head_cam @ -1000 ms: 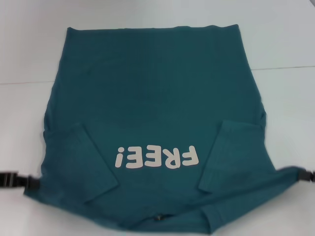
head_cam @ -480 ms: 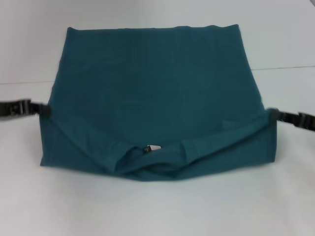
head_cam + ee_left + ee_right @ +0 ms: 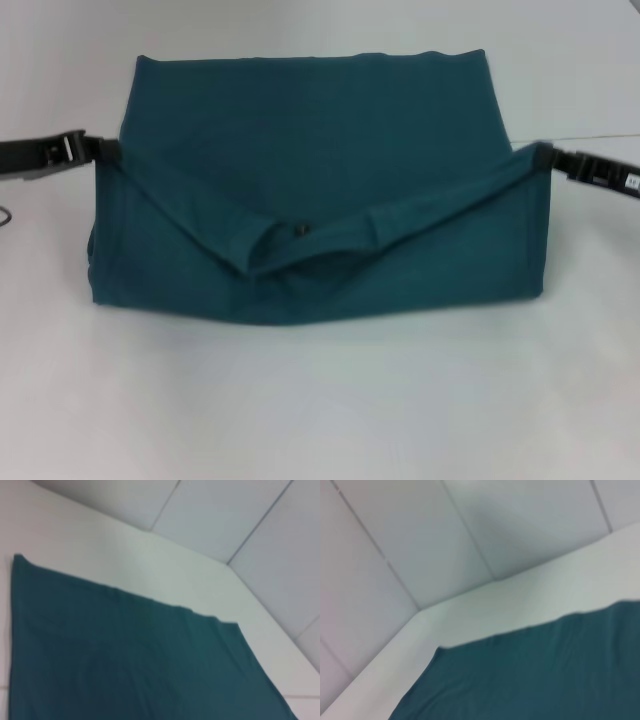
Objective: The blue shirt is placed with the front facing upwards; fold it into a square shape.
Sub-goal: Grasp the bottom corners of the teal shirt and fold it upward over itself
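The blue shirt (image 3: 310, 130) lies on the white table (image 3: 320, 400) with plain teal fabric facing up; the "FREE!" print is hidden. Its collar edge, with the small neck label (image 3: 297, 232), sags between my two grippers over the lower layer. My left gripper (image 3: 105, 152) is shut on the shirt's left corner. My right gripper (image 3: 545, 157) is shut on the right corner. Both hold the edge a little above the cloth. The shirt's flat far part shows in the left wrist view (image 3: 125, 655) and in the right wrist view (image 3: 535, 675).
A thin seam line (image 3: 590, 137) crosses the table at the right. A dark cable (image 3: 4, 215) shows at the left edge. Pale wall panels (image 3: 225, 515) rise behind the table's far edge.
Both grippers have lifted the near collar edge and carried it away from me over the shirt. The white print has gone under the fold.
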Controlling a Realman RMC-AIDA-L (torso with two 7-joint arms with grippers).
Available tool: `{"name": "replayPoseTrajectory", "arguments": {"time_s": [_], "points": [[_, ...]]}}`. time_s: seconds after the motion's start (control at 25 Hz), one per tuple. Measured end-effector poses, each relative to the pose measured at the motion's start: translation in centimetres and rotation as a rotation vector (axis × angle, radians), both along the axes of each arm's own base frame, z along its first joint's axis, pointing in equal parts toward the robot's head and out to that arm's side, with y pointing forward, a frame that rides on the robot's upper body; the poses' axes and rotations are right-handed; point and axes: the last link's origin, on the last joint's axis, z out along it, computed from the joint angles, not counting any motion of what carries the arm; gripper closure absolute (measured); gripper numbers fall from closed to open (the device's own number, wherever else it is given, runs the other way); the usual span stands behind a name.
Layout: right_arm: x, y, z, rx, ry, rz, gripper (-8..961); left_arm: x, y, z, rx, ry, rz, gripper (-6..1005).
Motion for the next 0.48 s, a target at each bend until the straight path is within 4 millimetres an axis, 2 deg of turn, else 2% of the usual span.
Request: {"name": "replayPoseTrajectory", "arguments": {"time_s": [0.24, 0.48], "points": [[-0.8, 1.9, 0.7, 0.084, -0.039, -0.001, 907, 0.8, 1.3, -0.4, 0.074, -0.028, 0.0, 978], [-1.7, 3.2, 0.3, 0.108, -0.077, -0.005, 906, 1.2, 2.0, -1.0, 0.122, -0.06, -0.001, 978]]}}
